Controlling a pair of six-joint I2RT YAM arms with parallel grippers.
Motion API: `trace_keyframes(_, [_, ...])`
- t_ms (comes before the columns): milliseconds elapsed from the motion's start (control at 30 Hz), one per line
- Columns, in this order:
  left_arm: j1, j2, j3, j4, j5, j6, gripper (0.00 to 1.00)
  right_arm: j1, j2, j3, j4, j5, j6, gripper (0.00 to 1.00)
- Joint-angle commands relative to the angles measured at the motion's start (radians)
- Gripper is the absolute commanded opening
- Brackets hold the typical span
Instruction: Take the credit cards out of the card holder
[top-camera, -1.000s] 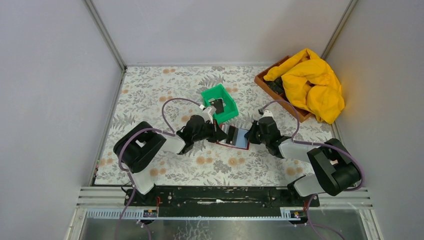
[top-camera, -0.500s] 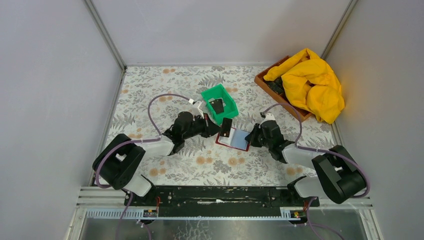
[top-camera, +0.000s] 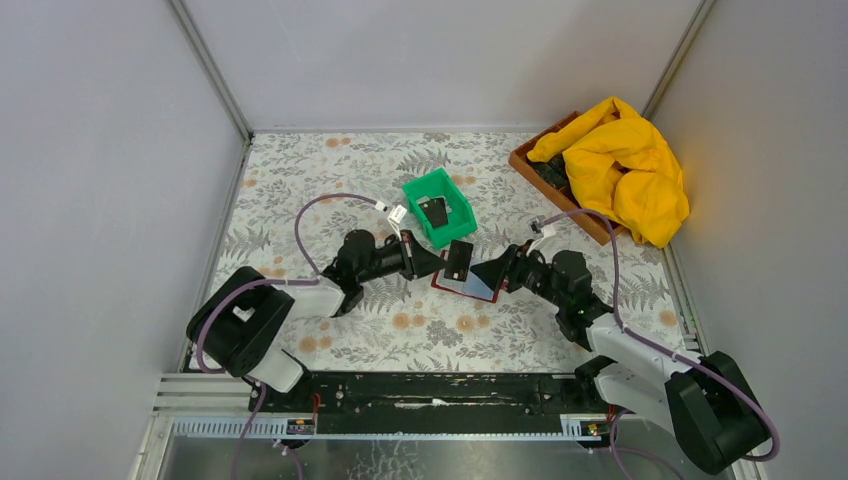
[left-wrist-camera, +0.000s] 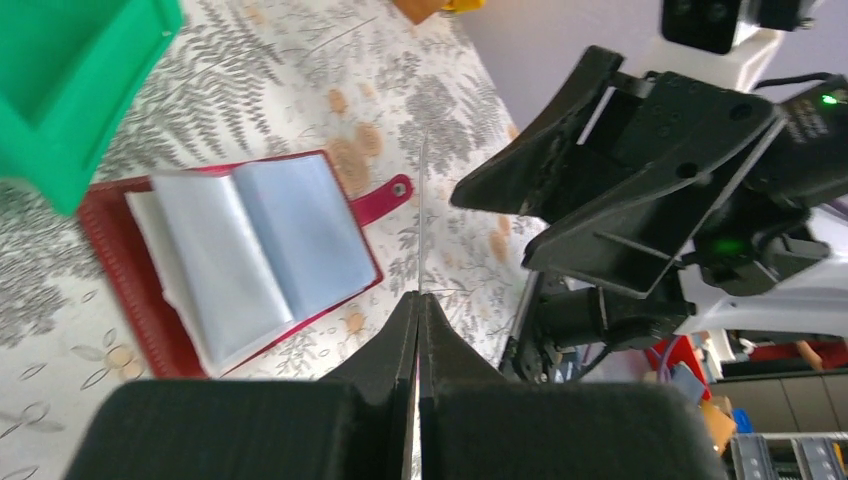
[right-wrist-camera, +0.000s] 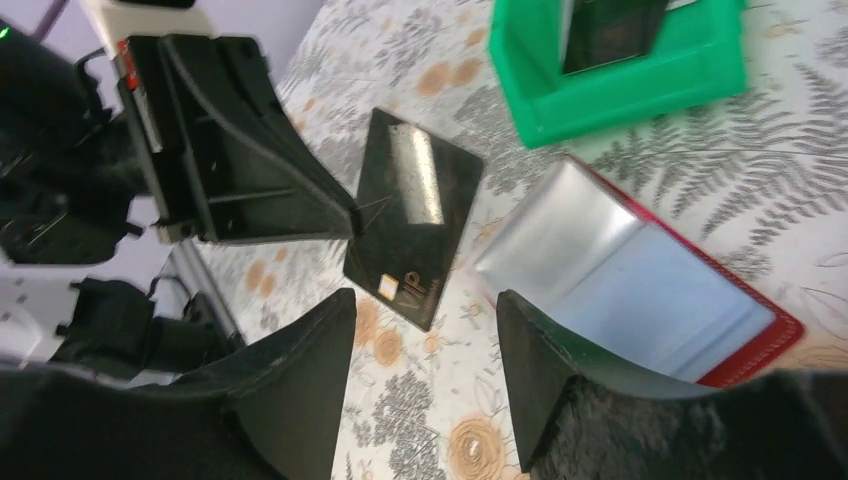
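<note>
Floral tabletop fills the top external view, with grey walls on three sides. The card holder lies open at the centre. The left fingers are clenched on a black card, which is held above the open holder and clear of its sleeves. The right fingers are released and hover at the holder's right side, grasping nothing. A green bin sits just behind and contains a second black card.

In the left wrist view we see the held card edge-on as a thin line rising from the closed fingertips. The holder's pale sleeves curve upward. We cannot tell whether any cards are inside them.

In the right wrist view the grip sits on one long edge of the card only, so we judge that the card may pivot or slip.

We judge the step in hand to be passing this card to the right fingers:
- Move slowly and avoid sudden wrist rotation.
- Bring the card between the right fingers.
- Open the left fingers only when the right fingers hold the card.
- Use the right fingers to steady the holder for the next extraction.
</note>
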Motion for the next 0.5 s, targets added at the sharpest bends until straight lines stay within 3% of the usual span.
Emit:
trace_keyframes(0, [0.004, 0.048, -0.019, 0.27, 0.126, -0.108, 0.0, -0.004, 0.007, 0.03, 0.101, -0.16, -0.009, 0.61])
trace_keyframes(167, [0.004, 0.078, -0.041, 0.417, 0.164, -0.179, 0.0, -0.005, 0.022, 0.031, 0.153, -0.218, 0.005, 0.58])
trace_keyframes(400, [0.004, 0.072, -0.053, 0.427, 0.144, -0.177, 0.0, -0.005, 0.006, 0.033, 0.126, -0.205, -0.004, 0.49])
trace_keyframes(467, [0.005, 0.072, -0.048, 0.413, 0.145, -0.17, 0.0, -0.004, -0.005, 0.032, 0.118, -0.201, -0.006, 0.42])
